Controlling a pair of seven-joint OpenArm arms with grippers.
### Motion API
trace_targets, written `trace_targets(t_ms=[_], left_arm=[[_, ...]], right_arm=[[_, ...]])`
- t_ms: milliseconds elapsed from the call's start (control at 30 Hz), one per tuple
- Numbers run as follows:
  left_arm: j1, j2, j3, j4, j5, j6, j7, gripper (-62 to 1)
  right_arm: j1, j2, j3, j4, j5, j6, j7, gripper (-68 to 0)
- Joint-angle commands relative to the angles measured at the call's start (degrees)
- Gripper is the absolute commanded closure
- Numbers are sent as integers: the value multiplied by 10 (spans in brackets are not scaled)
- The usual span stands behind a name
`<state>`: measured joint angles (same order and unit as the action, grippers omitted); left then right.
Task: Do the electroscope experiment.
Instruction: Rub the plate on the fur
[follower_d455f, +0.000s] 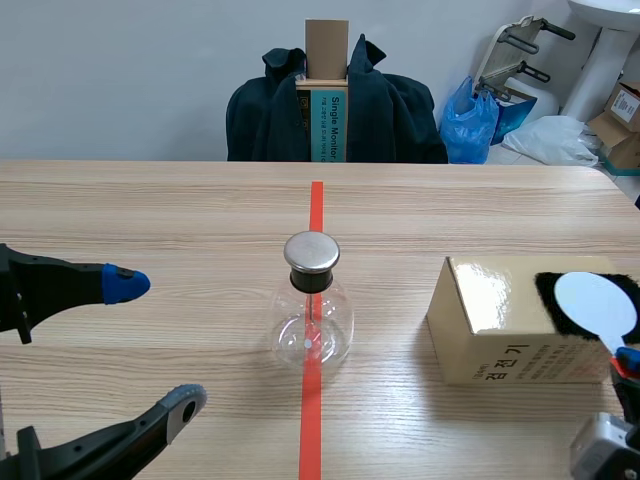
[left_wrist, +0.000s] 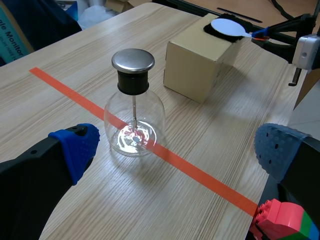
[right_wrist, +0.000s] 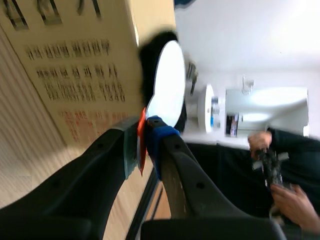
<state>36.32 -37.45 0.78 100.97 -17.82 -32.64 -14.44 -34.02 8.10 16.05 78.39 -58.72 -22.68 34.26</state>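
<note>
While the right gripper (right_wrist: 142, 142) is clamped on the thin red handle (right_wrist: 142, 131) of a white paddle (follower_d455f: 596, 305), the paddle's disc lies on a black cloth (follower_d455f: 548, 290) on top of a tan box (follower_d455f: 500, 330). The glass flask (follower_d455f: 312, 325) stands upright on the red tape line (follower_d455f: 316, 205) at mid-table, its metal cap (follower_d455f: 312, 252) bare and well apart from the paddle.

The step in hand looks like charging the disc. It likely goes best if the disc is kept flat against the cloth while rubbing, then lifted straight off and brought over to the cap without brushing the box edge or tipping the flask.

The left gripper (follower_d455f: 155, 343) hangs with its fingers spread wide and nothing between them. It is short of the flask, on the side away from the box, so it does not block the route. Toy bricks (left_wrist: 280, 220) show beside one left finger. Beyond the table, a chair (follower_d455f: 327, 50) is draped with a dark jacket (follower_d455f: 400, 115).
</note>
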Motion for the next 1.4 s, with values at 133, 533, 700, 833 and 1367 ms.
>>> trace_targets(t_ms=[133, 533, 700, 833, 1367], left_arm=[[-2, 3, 4, 3, -6, 1, -8, -623], [-2, 3, 4, 3, -6, 1, -8, -623], [-2, 3, 4, 3, -6, 1, -8, -623], [-2, 3, 4, 3, -5, 1, -8, -623], [-2, 3, 4, 3, 10, 1, -8, -623]], right_arm=[[-2, 6, 4, 6, 4, 3, 47, -7], [-2, 11, 6, 9, 5, 0, 68, -7], [-1, 11, 27, 38, 22, 0, 58, -7], [-1, 19, 41, 70, 41, 0, 54, -7], [26, 30, 105, 301, 219, 0, -29, -7]])
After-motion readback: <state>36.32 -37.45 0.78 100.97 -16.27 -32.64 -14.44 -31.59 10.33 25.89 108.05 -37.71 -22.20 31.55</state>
